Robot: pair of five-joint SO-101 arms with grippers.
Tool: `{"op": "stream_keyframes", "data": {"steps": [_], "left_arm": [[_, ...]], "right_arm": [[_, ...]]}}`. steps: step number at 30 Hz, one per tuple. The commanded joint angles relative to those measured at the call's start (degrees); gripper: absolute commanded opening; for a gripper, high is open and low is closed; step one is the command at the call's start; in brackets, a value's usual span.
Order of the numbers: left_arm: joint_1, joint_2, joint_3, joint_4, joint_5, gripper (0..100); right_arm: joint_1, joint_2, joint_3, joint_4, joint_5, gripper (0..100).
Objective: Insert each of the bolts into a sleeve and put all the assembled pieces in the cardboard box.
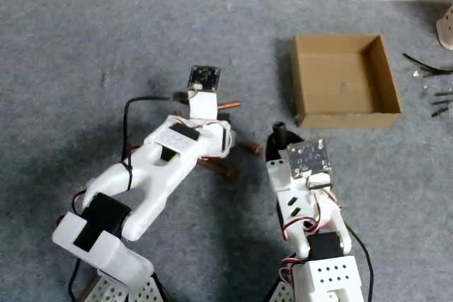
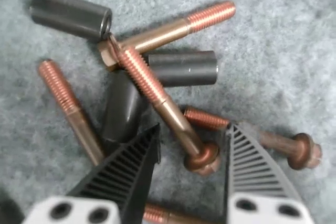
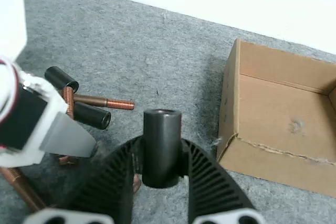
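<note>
In right pincer [image 3: 161,149], upright sleeve [image 3: 161,127]

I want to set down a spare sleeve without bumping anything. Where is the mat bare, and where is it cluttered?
Bare: the grey mat beyond the left arm, the strip between the bolt pile and the cardboard box, and the box floor. Crowded: under the left tool, and the loose bits right of the box.
</note>
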Motion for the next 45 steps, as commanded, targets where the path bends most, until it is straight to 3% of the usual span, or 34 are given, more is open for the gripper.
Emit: {"op": "stream_keyframes", "data": {"steps": [1, 19, 25, 45], "left_arm": [[-1.5, -0.3, -2.6, -1.3, 0.4, 19], [-2.0, -0.2, 0.3, -3.0, 0.5, 19], [-2.1, -0.2, 0.2, -3.0, 0.5, 4], [-1.2, -2.2, 0.4, -2.6, 0.1, 0]], "right_arm": [[0.5, -1.3, 4.8, -2.1, -0.4, 0.3], [0.5, -1.4, 4.9, -2.1, -0.4, 0.3], [0.5, -1.4, 4.9, -2.1, -0.4, 0.3], [0.5, -1.1, 5.0, -4.9, -0.4, 0.3]]}}
